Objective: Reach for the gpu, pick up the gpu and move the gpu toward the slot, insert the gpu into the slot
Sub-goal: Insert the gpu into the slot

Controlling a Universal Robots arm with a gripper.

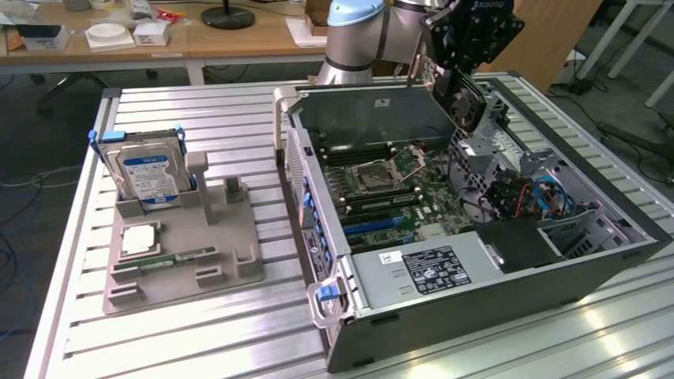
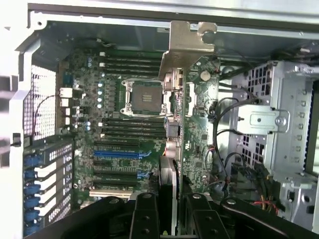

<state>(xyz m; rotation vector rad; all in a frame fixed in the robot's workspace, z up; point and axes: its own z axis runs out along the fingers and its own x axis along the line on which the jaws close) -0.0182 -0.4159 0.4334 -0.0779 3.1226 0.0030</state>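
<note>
- Gripper [image 1: 460,69] [image 2: 172,201] at about one o'clock in the exterior view, hanging from the arm [image 1: 364,35] above the far side of the open computer case [image 1: 495,316].
- Its black fingers [image 2: 144,216] are drawn in narrow and clamp the gpu [image 1: 471,106] [image 2: 183,74], one on each face of the card. The wrist view looks along the card's thin edge.
- The gpu is held in the air, tilted, with its round fan facing the exterior view. It hangs over the case interior, at one o'clock from the motherboard [image 1: 390,193] [image 2: 124,129]. It sits in no slot, and its pale metal end is the end farthest from the fingers.
- Beneath the card, the motherboard shows its square processor socket [image 1: 381,170] [image 2: 143,97] and a blue slot [image 1: 368,225] [image 2: 117,154], both uncovered.
- A labelled power supply [image 1: 421,272] fills the case's corner at about six o'clock from the motherboard.
- A grey holder tray [image 1: 226,260] lies on the slatted metal table [image 1: 211,339] at nine o'clock in the exterior view, well apart from the gripper.
- In the tray, a hard drive [image 1: 147,178] stands upright at eleven o'clock and a green memory stick [image 1: 169,259] lies flat toward six o'clock. A pale square chip [image 1: 139,238] rests just beside the stick, at its eleven o'clock.
</note>
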